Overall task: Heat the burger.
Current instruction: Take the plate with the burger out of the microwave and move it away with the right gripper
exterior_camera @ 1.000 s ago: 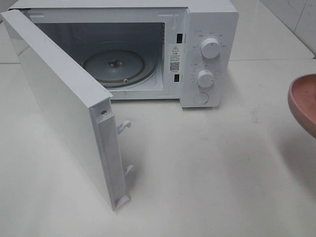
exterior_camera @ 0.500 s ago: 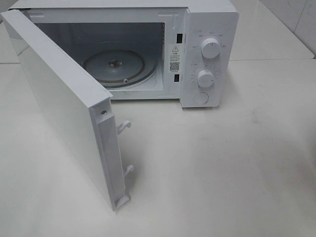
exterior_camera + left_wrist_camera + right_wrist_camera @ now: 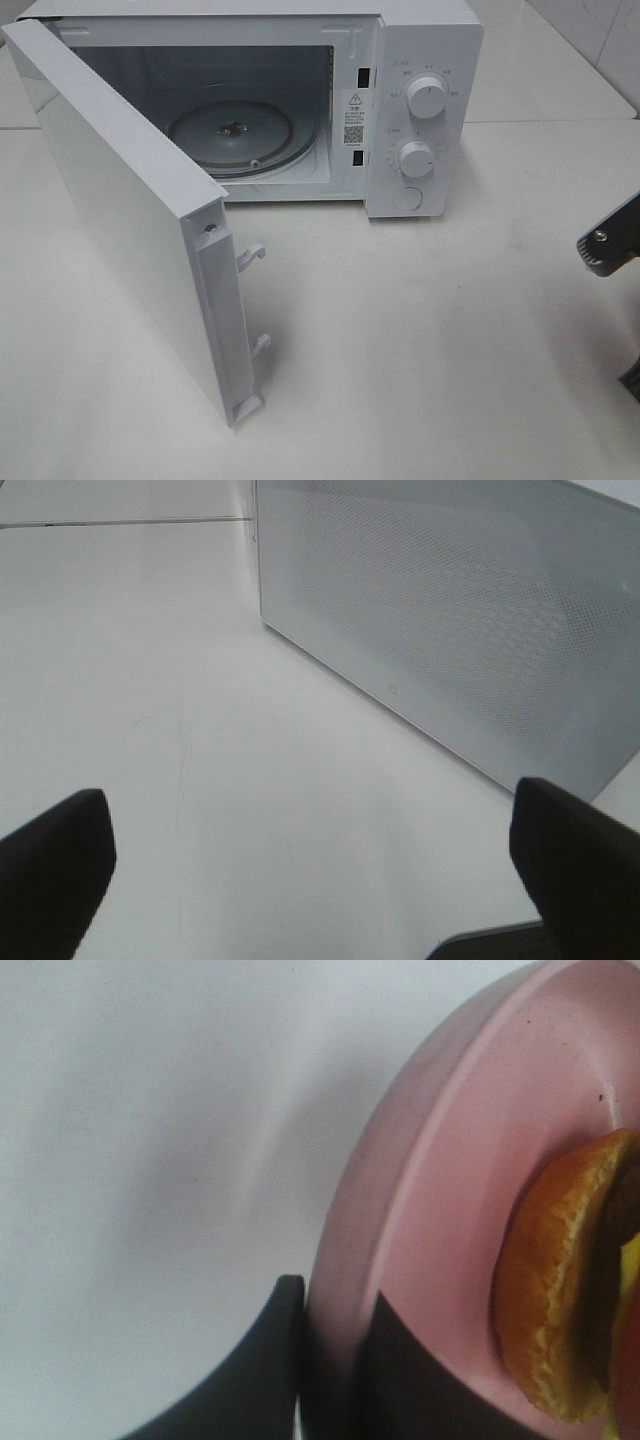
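A: What does the right gripper (image 3: 330, 1360) have hold of?

B: Its dark fingers are nearly closed, pinching the rim of the round pink plate (image 3: 420, 1160), one finger outside the rim and one inside.

A: And the burger with the golden-brown bun (image 3: 545, 1280)?

B: It sits on that plate, just beyond the inner finger and clear of it. Only its edge shows in the right wrist view: bun, a dark patty line, a little yellow and red.

A: Which way does it point?

B: It is seen side-on, its layers running alongside the plate's face. Beyond that the view does not tell.

A: And the left gripper (image 3: 320, 870)?

B: Spread wide and holding nothing, above the pale tabletop (image 3: 150, 680) near the outer face of the open white microwave door (image 3: 450, 630).

A: The high camera?

B: The white microwave oven (image 3: 420, 110) stands open, its glass turntable (image 3: 230, 135) bare. A dark piece of the right arm (image 3: 612, 240) shows at the right edge.
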You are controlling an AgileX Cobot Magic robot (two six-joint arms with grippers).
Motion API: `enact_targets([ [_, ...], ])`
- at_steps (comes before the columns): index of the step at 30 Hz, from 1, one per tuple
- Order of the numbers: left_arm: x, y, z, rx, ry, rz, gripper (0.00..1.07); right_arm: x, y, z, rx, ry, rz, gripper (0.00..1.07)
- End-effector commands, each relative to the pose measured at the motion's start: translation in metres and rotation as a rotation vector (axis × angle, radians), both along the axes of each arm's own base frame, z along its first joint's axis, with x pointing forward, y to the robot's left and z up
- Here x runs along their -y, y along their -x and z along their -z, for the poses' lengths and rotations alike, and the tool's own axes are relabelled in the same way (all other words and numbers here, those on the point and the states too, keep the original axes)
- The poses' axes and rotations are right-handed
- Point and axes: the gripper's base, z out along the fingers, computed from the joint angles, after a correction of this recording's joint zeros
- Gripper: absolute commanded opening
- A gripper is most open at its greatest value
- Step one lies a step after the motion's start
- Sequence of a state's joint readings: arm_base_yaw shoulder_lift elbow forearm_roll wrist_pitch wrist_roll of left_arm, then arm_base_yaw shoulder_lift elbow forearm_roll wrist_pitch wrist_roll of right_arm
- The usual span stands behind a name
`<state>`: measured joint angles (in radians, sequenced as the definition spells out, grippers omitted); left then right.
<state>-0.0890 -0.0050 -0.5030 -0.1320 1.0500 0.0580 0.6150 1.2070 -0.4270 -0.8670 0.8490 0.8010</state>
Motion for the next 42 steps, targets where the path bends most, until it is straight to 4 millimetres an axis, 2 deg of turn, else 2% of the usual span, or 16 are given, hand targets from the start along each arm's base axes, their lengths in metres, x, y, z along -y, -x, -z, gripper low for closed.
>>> enact_targets([
  [1, 0.0, 0.002, 0.0, 0.028, 0.01, -0.005, 1.0, -0.001, -0.011, 0.002, 0.031, 0.06, 0.032, 0.01],
  [11, 0.0, 0.002, 0.0, 0.028, 0.01, -0.005, 1.0, -0.008, -0.026, 0.032, 0.038, 0.093, 0.146, 0.01],
  [19, 0.0, 0.002, 0.0, 0.028, 0.01, -0.005, 1.0, -0.013, -0.032, 0.052, 0.029, 0.09, 0.159, 0.02],
  [31, 0.0, 0.002, 0.0, 0.028, 0.01, -0.005, 1.0, -0.014, -0.04, 0.068, 0.107, 0.094, 0.227, 0.06],
  [37, 0.0, 0.002, 0.0, 0.029, 0.009, -0.006, 1.0, -0.015, -0.041, 0.078, 0.101, 0.09, 0.239, 0.15],
  [38, 0.0, 0.002, 0.0, 0.029, 0.009, -0.006, 1.0, -0.016, -0.041, 0.079, 0.098, 0.079, 0.229, 0.2],
  [39, 0.0, 0.002, 0.0, 0.029, 0.009, -0.006, 1.0, -0.016, -0.041, 0.079, 0.098, 0.079, 0.229, 0.2],
  [40, 0.0, 0.002, 0.0, 0.029, 0.009, -0.006, 1.0, -0.017, -0.042, 0.079, 0.098, 0.073, 0.218, 0.26],
  [42, 0.0, 0.002, 0.0, 0.029, 0.009, -0.006, 1.0, -0.017, -0.042, 0.079, 0.097, 0.074, 0.218, 0.29],
])
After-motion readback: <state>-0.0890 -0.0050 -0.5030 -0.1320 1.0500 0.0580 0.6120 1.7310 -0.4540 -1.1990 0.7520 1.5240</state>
